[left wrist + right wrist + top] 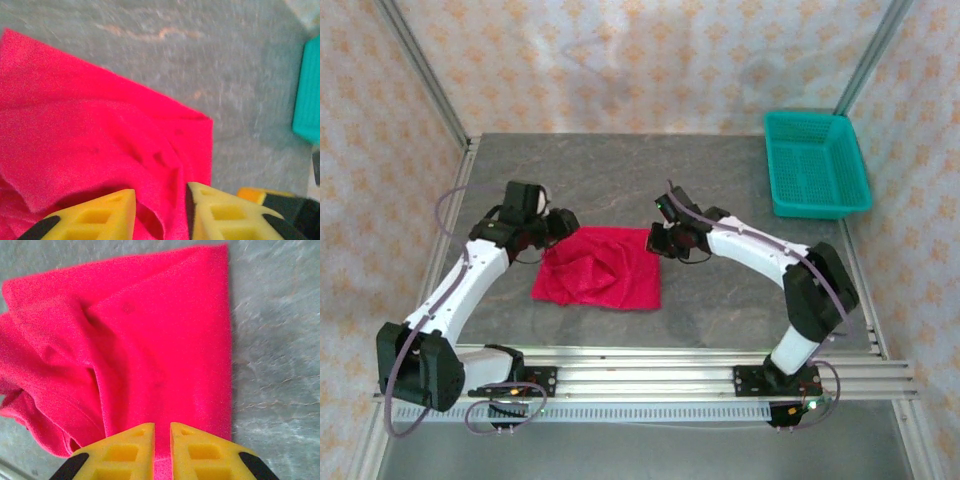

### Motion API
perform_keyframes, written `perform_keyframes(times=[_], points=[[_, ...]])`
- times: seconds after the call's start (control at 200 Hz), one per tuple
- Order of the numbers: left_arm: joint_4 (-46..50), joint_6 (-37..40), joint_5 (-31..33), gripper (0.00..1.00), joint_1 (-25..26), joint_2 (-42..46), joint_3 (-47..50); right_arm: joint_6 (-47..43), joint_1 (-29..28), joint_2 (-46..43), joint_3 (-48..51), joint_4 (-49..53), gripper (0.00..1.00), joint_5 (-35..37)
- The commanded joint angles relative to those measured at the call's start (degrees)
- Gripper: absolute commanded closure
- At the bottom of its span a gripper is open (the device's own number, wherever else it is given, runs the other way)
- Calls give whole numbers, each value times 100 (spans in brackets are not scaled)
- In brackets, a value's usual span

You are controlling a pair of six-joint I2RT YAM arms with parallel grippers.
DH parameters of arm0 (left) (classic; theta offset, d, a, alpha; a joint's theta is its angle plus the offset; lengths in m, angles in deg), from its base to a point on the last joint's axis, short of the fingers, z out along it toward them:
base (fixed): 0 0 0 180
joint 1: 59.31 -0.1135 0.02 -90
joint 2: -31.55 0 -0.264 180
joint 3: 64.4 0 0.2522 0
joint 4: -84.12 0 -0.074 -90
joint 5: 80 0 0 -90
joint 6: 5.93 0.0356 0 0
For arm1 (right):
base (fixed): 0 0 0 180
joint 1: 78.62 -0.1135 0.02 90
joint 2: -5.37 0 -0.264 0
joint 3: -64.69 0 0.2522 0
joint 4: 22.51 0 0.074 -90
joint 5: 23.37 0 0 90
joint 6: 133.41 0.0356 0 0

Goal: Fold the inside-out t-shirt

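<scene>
- Left gripper (161, 194): yellow fingers partly apart, with nothing between them; the t-shirt (599, 268) lies on the table well below.
- Right gripper (162, 427): fingers drawn almost together, holding nothing, above the red cloth that shows through the narrow gap.
- The t-shirt: a creased, roughly rectangular red bundle lying on the grey table (720, 185) between the two grippers, the left at its far-left corner, the right at its far-right corner.
- Teal basket (820, 208): at the table's far-right corner, well apart from the cloth.
</scene>
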Motion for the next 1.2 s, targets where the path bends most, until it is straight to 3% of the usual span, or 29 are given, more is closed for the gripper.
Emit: perform_keyframes(times=[0.0, 0.09, 0.345, 0.6, 0.635, 0.786, 0.996, 1.196], points=[[901, 278, 631, 67, 162, 17, -141, 244, -79, 159, 68, -784, 82, -388], [1321, 506, 889, 66, 173, -42, -67, 494, -79, 546, 118, -1208, 81, -548], [879, 521, 449, 51, 322, -514, 353, 637, -79, 1574, -466, -1033, 84, -197], [252, 486, 254, 50, 495, -1374, 354, 626, -79, 1785, -485, -835, 84, 74], [277, 498, 339, 53, 490, -1501, 332, 639, -79, 1800, -485, -789, 84, 166], [855, 562, 1217, 83, 463, -1394, 317, 761, -41, 1874, -489, -447, 84, 534], [1892, 249, 2209, 98, 212, -434, 677, 909, 44, 2036, -625, -154, 84, 639], [2026, -338, 1919, 100, 138, 451, 1420, 866, 44, 2151, -761, -79, 85, 596]])
